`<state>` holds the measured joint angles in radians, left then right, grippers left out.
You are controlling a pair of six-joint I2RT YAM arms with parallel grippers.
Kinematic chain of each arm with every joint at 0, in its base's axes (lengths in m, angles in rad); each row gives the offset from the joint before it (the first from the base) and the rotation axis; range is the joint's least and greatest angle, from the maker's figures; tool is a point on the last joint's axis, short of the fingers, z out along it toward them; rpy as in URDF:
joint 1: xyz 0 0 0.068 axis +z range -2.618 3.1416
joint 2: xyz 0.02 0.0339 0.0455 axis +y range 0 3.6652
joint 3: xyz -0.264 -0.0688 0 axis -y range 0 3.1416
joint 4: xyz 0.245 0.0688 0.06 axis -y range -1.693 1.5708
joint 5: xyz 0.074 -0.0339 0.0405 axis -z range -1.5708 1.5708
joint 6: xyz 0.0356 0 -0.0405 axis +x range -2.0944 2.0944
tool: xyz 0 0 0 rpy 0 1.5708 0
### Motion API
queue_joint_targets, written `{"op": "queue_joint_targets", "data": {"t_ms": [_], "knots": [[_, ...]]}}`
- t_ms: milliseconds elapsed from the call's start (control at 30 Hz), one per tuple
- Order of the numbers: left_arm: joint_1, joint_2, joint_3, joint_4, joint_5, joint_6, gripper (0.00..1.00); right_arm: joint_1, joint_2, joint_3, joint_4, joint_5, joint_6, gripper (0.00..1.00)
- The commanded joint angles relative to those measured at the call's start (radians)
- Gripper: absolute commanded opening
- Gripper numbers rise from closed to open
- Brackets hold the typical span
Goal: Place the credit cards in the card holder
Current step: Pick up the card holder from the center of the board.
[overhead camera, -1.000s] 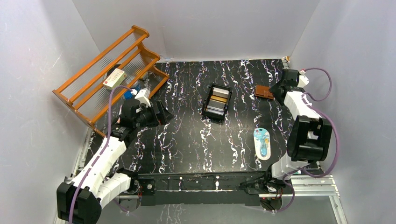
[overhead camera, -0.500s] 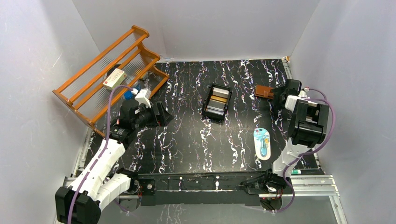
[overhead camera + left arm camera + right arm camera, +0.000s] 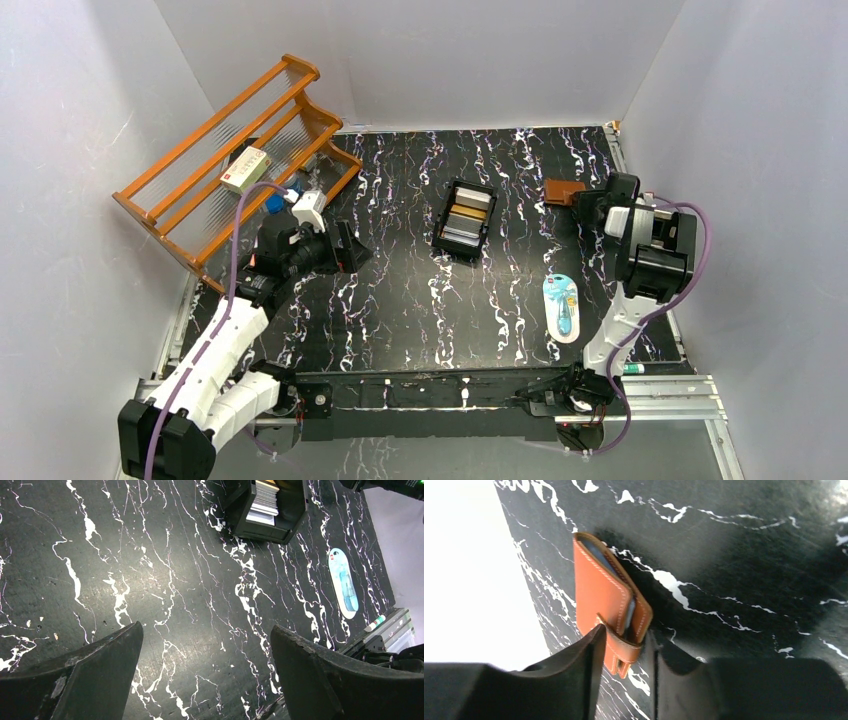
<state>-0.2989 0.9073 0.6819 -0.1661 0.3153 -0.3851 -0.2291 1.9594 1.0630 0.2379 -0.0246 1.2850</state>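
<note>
Card holder [image 3: 601, 590] — strap end pinched by right gripper [image 3: 625, 634], left gripper [image 3: 205, 630] agape

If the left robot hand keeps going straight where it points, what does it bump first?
Probably the bare table, since its open fingers slant down; the black tray lies farther on. Depth is unclear.

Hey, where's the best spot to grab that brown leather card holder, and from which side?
Probably its strap end, pinched across the folded thickness, coming from the right: that end of the card holder faces the right end effector, and flat leather faces suit a pinch.
</note>
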Motion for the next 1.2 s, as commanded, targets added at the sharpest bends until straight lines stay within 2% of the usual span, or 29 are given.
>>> {"op": "queue_joint_targets", "data": {"t_ms": [0,100,233,400,567,767,967,1167], "knots": [[-0.006,-0.007,0.029,-0.020,0.013,0.026,0.97,-0.004,0.036,-0.006,-0.014,0.000,0.020,0.36],[-0.005,-0.005,0.033,-0.030,0.001,0.033,0.97,-0.007,0.036,-0.001,-0.010,-0.002,-0.010,0.16],[-0.005,-0.001,0.037,-0.033,-0.002,0.040,0.95,-0.009,0.000,0.000,-0.011,-0.005,-0.084,0.00],[-0.005,0.000,0.039,-0.036,0.000,0.050,0.92,-0.009,-0.077,0.023,-0.090,-0.019,-0.199,0.00],[-0.005,-0.001,0.039,-0.039,-0.006,0.057,0.91,0.001,-0.174,0.076,-0.306,-0.032,-0.365,0.00],[-0.005,0.005,0.039,-0.041,0.009,0.057,0.90,0.066,-0.336,0.132,-0.559,0.046,-0.580,0.00],[-0.005,0.005,0.046,-0.062,-0.022,0.058,0.88,0.186,-0.505,0.132,-0.742,0.076,-0.716,0.00],[-0.006,0.008,0.051,-0.074,-0.035,0.059,0.87,0.401,-0.620,0.159,-0.930,0.158,-0.779,0.00]]}}
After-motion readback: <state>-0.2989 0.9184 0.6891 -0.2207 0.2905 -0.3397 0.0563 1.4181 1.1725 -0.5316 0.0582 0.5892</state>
